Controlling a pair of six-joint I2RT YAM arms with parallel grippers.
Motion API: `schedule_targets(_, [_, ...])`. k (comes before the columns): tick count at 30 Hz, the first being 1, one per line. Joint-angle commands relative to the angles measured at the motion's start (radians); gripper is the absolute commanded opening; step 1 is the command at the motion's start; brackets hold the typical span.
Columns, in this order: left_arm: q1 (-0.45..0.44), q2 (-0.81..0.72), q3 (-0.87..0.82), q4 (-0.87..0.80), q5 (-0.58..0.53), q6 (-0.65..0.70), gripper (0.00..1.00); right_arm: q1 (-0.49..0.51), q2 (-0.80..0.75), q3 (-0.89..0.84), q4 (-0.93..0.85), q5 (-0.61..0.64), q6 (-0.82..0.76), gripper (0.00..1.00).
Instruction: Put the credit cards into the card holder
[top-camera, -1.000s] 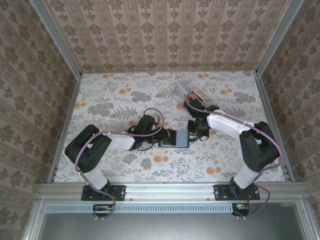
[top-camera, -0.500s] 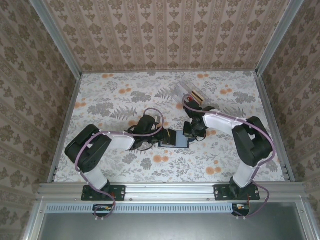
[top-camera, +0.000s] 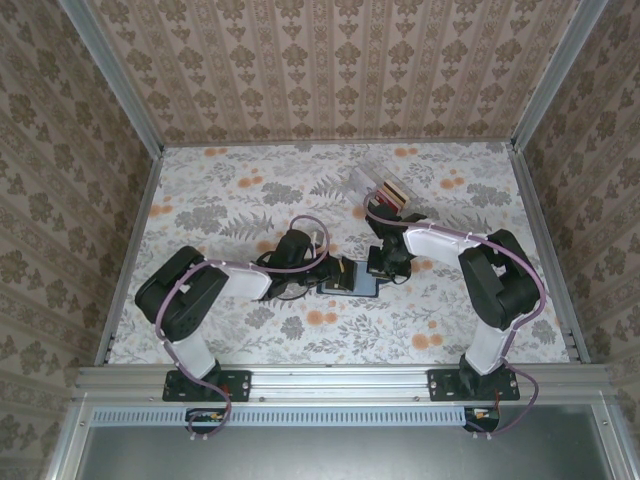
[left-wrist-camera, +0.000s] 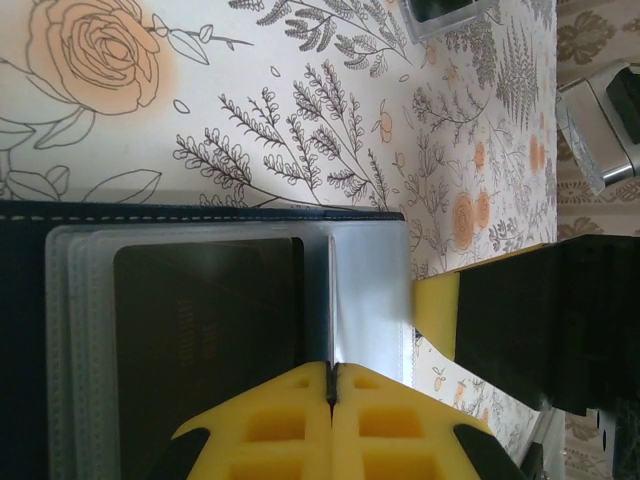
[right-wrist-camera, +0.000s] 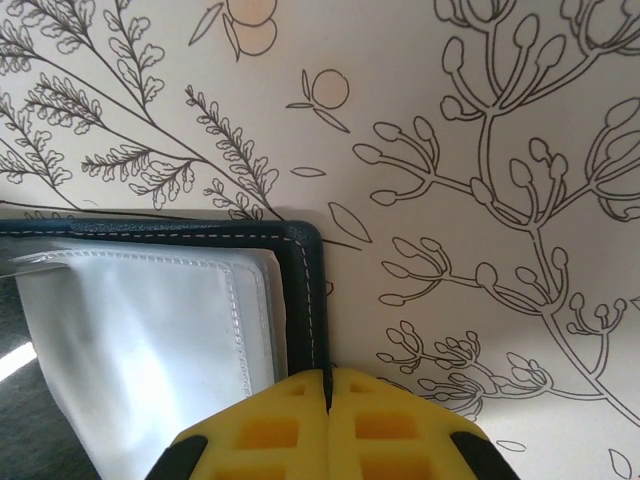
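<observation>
Navy card holder lies open mid-table, with one dark grey card already in a clear sleeve. More credit cards sit in the clear box toward the far right. Left gripper and right gripper are both pinched closed, the left over the holder's middle and the right at its edge. Partly done, I'd say.

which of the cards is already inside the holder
The dark grey card, under a clear sleeve of the open navy card holder; the red and tan cards stand in the clear box farther back.
</observation>
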Motion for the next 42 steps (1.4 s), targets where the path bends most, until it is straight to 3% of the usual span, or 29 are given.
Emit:
schedule_targets(1, [-0.010, 0.036, -0.004, 0.053, 0.033, -0.031, 0.02, -0.002, 0.050, -0.030, -0.041, 0.056, 0.015, 0.01])
schedule_targets(6, [-0.010, 0.021, 0.001, -0.005, 0.013, -0.004, 0.03, -0.002, 0.044, -0.037, -0.034, 0.052, 0.017, 0.01])
schedule_targets(15, [-0.011, -0.085, 0.032, -0.259, -0.130, 0.121, 0.03, -0.002, 0.046, -0.033, -0.034, 0.049, 0.015, 0.01])
schedule_targets(29, [-0.032, 0.005, 0.055, -0.136, -0.049, 0.072, 0.04, -0.002, 0.051, -0.035, -0.028, 0.039, 0.016, 0.01])
schedule_targets(38, [-0.039, -0.002, 0.059, -0.172, -0.046, 0.080, 0.05, -0.002, 0.057, -0.029, -0.029, 0.037, 0.018, 0.02])
schedule_targets(42, [-0.037, -0.038, 0.052, -0.229, -0.097, 0.102, 0.06, -0.002, 0.051, -0.033, -0.029, 0.037, 0.018, 0.02])
